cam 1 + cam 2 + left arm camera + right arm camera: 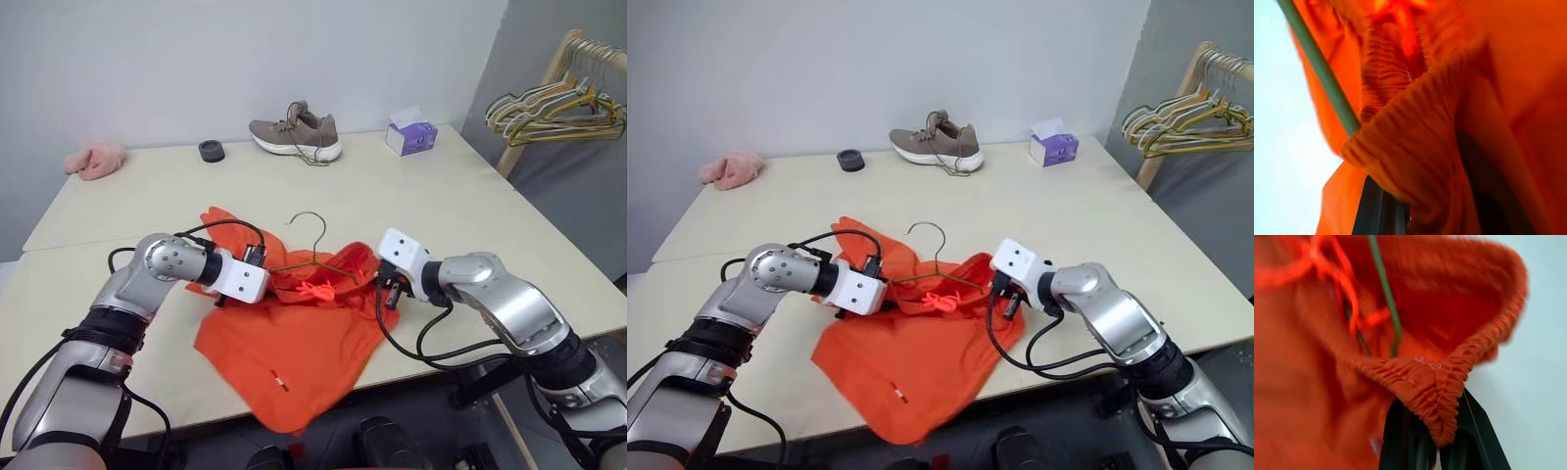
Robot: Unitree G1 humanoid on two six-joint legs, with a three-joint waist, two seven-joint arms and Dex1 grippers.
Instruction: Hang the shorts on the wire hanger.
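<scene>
Shorts (pixel 294 338) are pinched at the waistband by left gripper (pixel 257 284) at nine o'clock and right gripper (pixel 388 284) at three, being threaded over wire hanger (pixel 312 250); the band should next be spread.

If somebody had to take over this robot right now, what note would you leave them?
Left gripper: shut on the shorts' waistband at its left end.
Right gripper: shut on the waistband at its right end.
The wire hanger sits with its hook poking out above the waistband and its lower wire inside the shorts, off the table.
Done: both ends gripped, hanger partly in.
Left: settle the shorts onto the hanger.
</scene>
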